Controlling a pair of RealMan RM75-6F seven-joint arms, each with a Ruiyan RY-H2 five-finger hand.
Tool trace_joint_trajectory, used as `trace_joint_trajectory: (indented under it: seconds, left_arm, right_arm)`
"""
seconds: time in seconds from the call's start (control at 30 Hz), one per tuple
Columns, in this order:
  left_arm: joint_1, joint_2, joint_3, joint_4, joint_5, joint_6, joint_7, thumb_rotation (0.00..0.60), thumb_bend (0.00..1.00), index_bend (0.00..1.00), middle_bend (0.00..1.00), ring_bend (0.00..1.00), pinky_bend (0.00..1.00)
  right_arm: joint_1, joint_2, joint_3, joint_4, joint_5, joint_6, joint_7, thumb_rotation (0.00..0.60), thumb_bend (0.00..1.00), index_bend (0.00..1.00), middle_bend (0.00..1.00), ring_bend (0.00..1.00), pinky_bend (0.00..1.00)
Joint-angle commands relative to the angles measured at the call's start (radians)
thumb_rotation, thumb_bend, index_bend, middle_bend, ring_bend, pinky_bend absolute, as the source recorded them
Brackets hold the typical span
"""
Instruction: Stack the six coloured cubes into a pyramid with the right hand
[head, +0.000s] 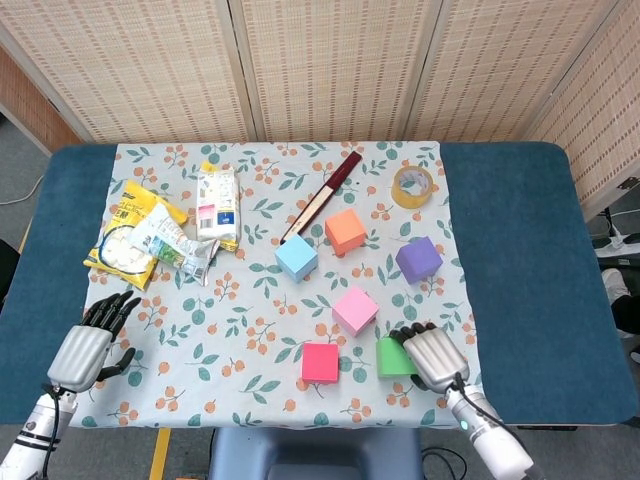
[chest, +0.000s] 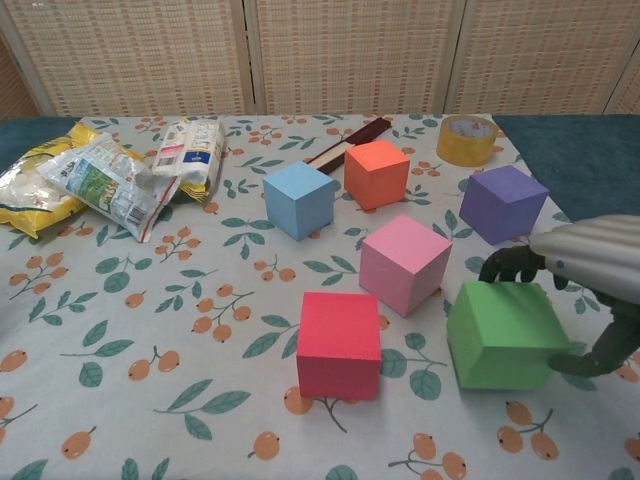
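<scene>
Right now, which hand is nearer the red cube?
Right. The right hand holds the green cube just right of the red cube, near the table's front edge. The left hand hovers off the cloth at the far left, well away from it.

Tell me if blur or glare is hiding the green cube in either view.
Head view: evenly lit, sharp, no glare; the green cube shows half-covered by the right hand. Chest view: the cube is crisp with a soft shadow beneath; the hand looks slightly smeared at the frame edge.
</scene>
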Motion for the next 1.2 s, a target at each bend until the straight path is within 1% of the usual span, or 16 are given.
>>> trace_joint_trajectory:
  seconds: [0.03,0.2,0.37,0.5,0.67,1.0,1.2]
  left_arm:
    - [0.0,0.006,0.0,0.002,-0.002,0.002,-0.015,0.6,0.41,0.0,0.0,0.0,0.12]
    - [0.002,0.017,-0.001,0.001,-0.002,0.011,-0.037,0.6,0.4,0.0,0.0,0.0,0.12]
    - [0.002,0.023,0.0,0.001,0.0,0.015,-0.051,0.6,0.4,0.0,0.0,0.0,0.12]
    - [0.003,0.025,0.001,-0.001,0.001,0.017,-0.054,0.6,0.4,0.0,0.0,0.0,0.12]
    - [0.005,0.028,0.002,-0.002,0.002,0.02,-0.059,0.6,0.4,0.0,0.0,0.0,0.12]
    - [0.004,0.031,0.0,-0.002,-0.002,0.019,-0.064,0.6,0.41,0.0,0.0,0.0,0.12]
    - [0.003,0.03,0.001,-0.001,-0.003,0.017,-0.063,0.6,0.41,0.0,0.0,0.0,0.12]
  right_arm:
    - [0.016,-0.054,0.005,-0.026,0.064,0.025,-0.034,0.6,0.18,0.69,0.28,0.24,0.34]
    - [0.043,-0.091,0.022,-0.043,0.125,0.061,-0.075,0.6,0.18,0.69,0.28,0.23,0.34]
    - [0.068,-0.112,0.038,-0.062,0.166,0.076,-0.079,0.6,0.18,0.69,0.28,0.23,0.34]
    - [0.09,-0.139,0.049,-0.061,0.189,0.088,-0.091,0.6,0.18,0.69,0.28,0.23,0.34]
    - [0.104,-0.154,0.049,-0.062,0.199,0.099,-0.1,0.6,0.18,0.69,0.28,0.23,0.34]
    - [0.126,-0.211,0.004,0.003,0.113,0.142,-0.143,0.6,0.18,0.66,0.28,0.23,0.34]
    - [0.132,-0.239,0.001,0.018,0.117,0.153,-0.153,0.6,0.18,0.66,0.28,0.23,0.34]
